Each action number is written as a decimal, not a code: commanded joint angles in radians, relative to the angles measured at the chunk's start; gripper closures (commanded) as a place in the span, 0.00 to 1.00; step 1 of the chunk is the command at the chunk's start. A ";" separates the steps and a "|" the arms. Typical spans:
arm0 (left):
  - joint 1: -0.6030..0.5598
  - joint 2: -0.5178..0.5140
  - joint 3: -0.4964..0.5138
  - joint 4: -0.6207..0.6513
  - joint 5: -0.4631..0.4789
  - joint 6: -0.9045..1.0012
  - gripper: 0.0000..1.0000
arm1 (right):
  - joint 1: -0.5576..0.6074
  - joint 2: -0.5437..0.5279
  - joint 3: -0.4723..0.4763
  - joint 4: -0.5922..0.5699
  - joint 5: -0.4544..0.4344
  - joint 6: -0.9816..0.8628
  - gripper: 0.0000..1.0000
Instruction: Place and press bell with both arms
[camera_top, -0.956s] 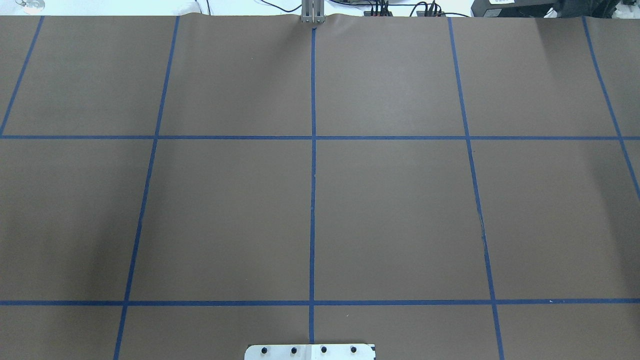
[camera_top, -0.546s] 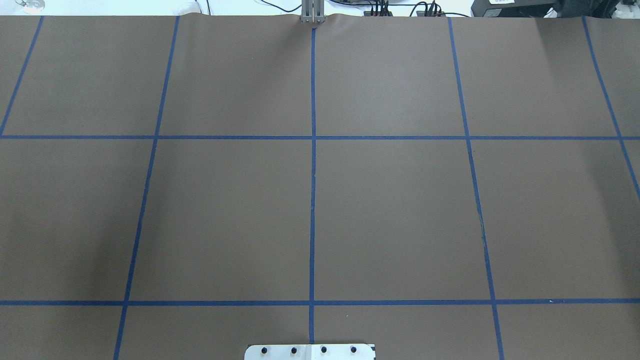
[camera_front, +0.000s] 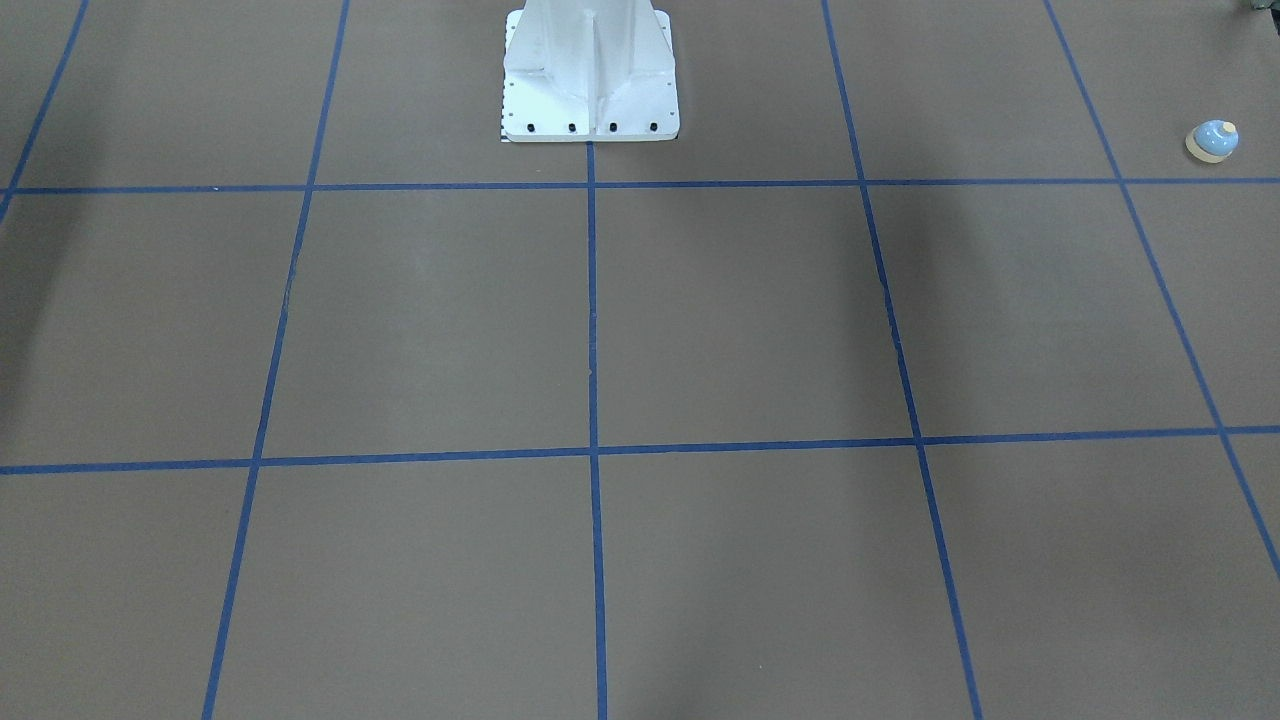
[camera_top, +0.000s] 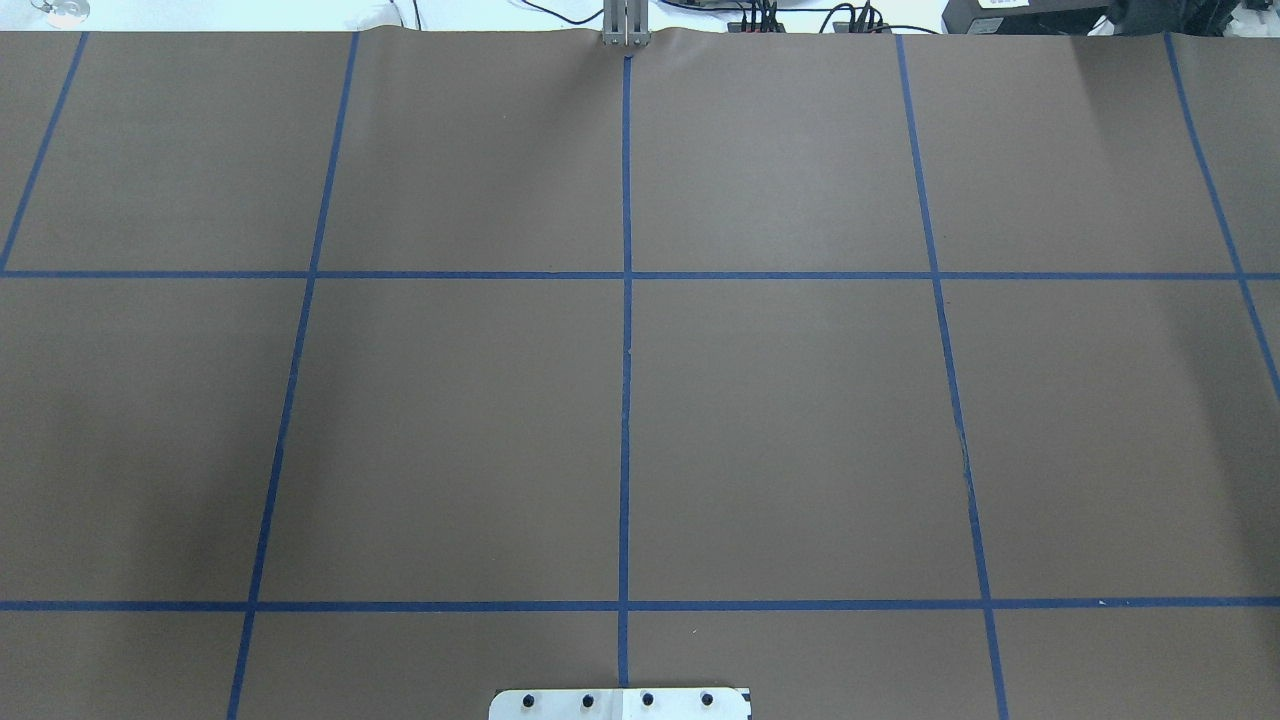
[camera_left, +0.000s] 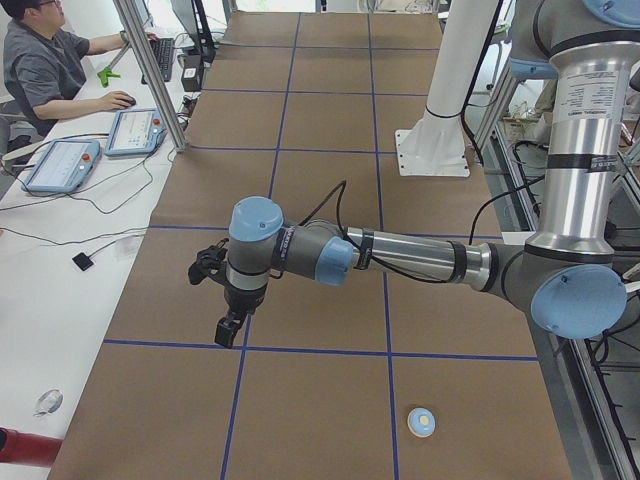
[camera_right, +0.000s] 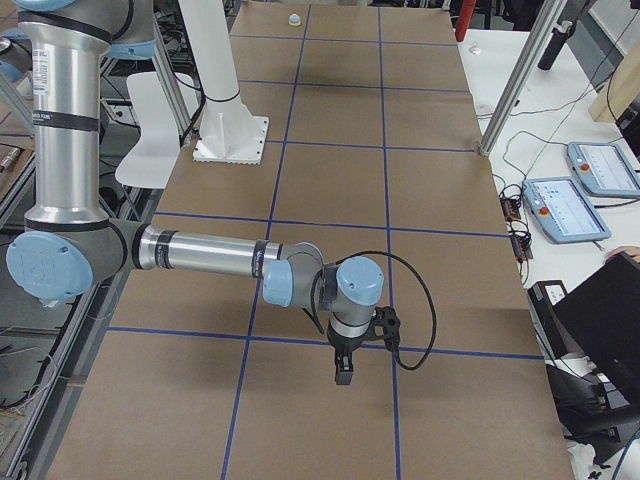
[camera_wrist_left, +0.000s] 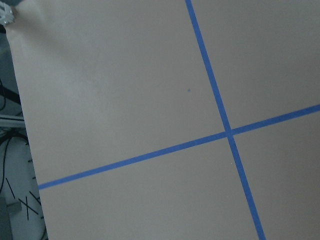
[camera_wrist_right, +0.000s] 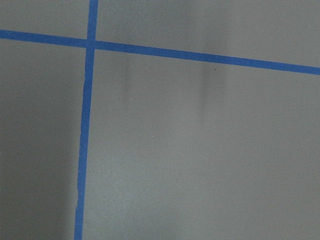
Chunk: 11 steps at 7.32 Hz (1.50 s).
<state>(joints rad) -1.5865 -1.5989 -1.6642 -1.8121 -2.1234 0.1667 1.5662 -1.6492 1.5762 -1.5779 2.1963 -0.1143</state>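
Bell (camera_front: 1212, 141), light blue with a cream button and base ring, sits upright on the brown table (camera_front: 740, 320) in the front-facing view. It is far out toward 2 o'clock, well apart from the white pedestal (camera_front: 590, 80) at 12 o'clock.

The overhead view shows the blue tape grid (camera_top: 626, 400) and a bolted base plate (camera_top: 620, 703) at 6 o'clock.

From the left end, the bell (camera_left: 421, 422) lies at 5 o'clock, well apart from the left arm (camera_left: 400, 255). The left gripper (camera_left: 229, 332) hangs over the table pointing down, and I cannot tell whether its jaws are open or closed.

From the right end, the right arm (camera_right: 200, 250) holds the right gripper (camera_right: 343, 374) over the table, pointing down, and its jaws cannot be read either. The bell (camera_right: 294, 19) is a pale speck at 12 o'clock.

Both wrist views show paper and crossing tape.
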 joint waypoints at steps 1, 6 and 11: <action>0.003 -0.016 0.053 -0.093 -0.001 -0.095 0.00 | 0.000 -0.007 -0.004 -0.001 0.003 0.001 0.00; 0.008 0.017 0.116 -0.192 -0.173 -0.193 0.00 | -0.002 -0.014 -0.008 -0.002 0.005 -0.007 0.00; 0.105 0.146 0.139 -0.230 -0.168 -0.187 0.00 | -0.002 -0.040 -0.039 -0.005 0.011 -0.005 0.00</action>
<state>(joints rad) -1.4917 -1.5023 -1.5244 -2.0397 -2.2895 -0.0200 1.5647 -1.6773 1.5460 -1.5843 2.2072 -0.1199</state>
